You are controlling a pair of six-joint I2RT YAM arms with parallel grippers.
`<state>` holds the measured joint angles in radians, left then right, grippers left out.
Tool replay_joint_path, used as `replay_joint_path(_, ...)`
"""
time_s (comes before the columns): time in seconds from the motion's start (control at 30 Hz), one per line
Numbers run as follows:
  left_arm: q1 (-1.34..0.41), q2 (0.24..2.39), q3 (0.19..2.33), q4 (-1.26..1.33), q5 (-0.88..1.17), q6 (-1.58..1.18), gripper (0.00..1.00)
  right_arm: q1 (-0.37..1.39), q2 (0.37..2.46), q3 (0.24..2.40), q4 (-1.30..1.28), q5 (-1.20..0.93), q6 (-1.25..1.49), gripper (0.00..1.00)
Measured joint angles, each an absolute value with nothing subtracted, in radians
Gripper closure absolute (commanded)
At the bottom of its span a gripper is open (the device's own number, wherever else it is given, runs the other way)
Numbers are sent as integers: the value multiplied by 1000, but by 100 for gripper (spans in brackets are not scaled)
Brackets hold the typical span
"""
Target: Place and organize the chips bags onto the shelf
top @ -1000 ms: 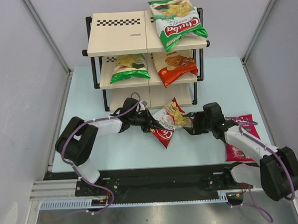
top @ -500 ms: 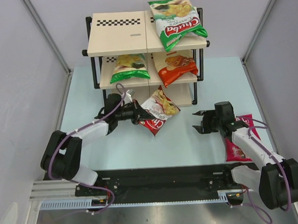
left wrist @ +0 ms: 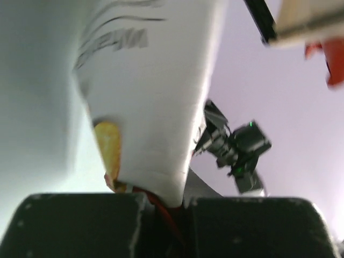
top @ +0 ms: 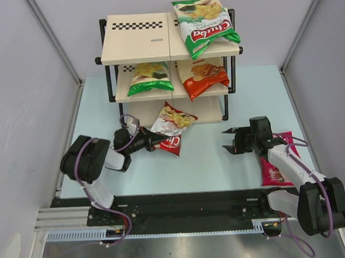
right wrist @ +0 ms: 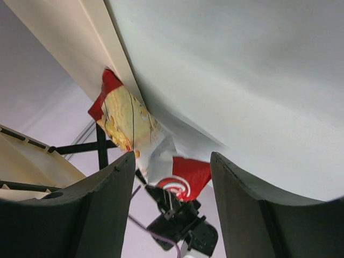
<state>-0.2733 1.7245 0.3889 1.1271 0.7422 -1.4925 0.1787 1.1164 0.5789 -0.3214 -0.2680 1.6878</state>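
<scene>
My left gripper (top: 157, 142) is black, and the red-and-white bag (top: 171, 126) pinched in it shows yellow chips. At twelve o'clock, the shelf (top: 139, 41) has beige boards, black-and-white checkered strips and a black frame. It carries the upper green-and-white bag (top: 204, 24), the lower green-and-white bag (top: 150, 77) and the orange bag (top: 201, 75). At four o'clock, the magenta bag (top: 278, 164) lies on the pale blue table (top: 215, 167), by my black right gripper (top: 227, 140).

Shelf (top: 136, 41) sits back-middle on the table (top: 209, 162). Top tier has one Chuba bag (top: 204, 24) on its right half. Middle tier has the second Chuba bag (top: 149, 77) on the left and the cassava bag (top: 201, 76) on the right. The fourth bag (top: 169, 126) is just in front of the bottom tier, pinched by the left gripper (top: 153, 143). The fifth bag (top: 272, 173) lies far right, partly under the right arm (top: 290, 167).
</scene>
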Motion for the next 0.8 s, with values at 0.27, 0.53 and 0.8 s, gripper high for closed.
replay_joint_path(0.27,-241,1839,456,1220,719,-1625,100,153,1123,579,-315,-298,1675,37)
replay_joint_path(0.53,-131,1901,540,1253,645,-1650,100,123,1139,579,-293,-312,1673,39)
replay_joint_path(0.8,-59,1910,687,1230,636,-1584,100,115,1176,579,-234,-324,1682,39)
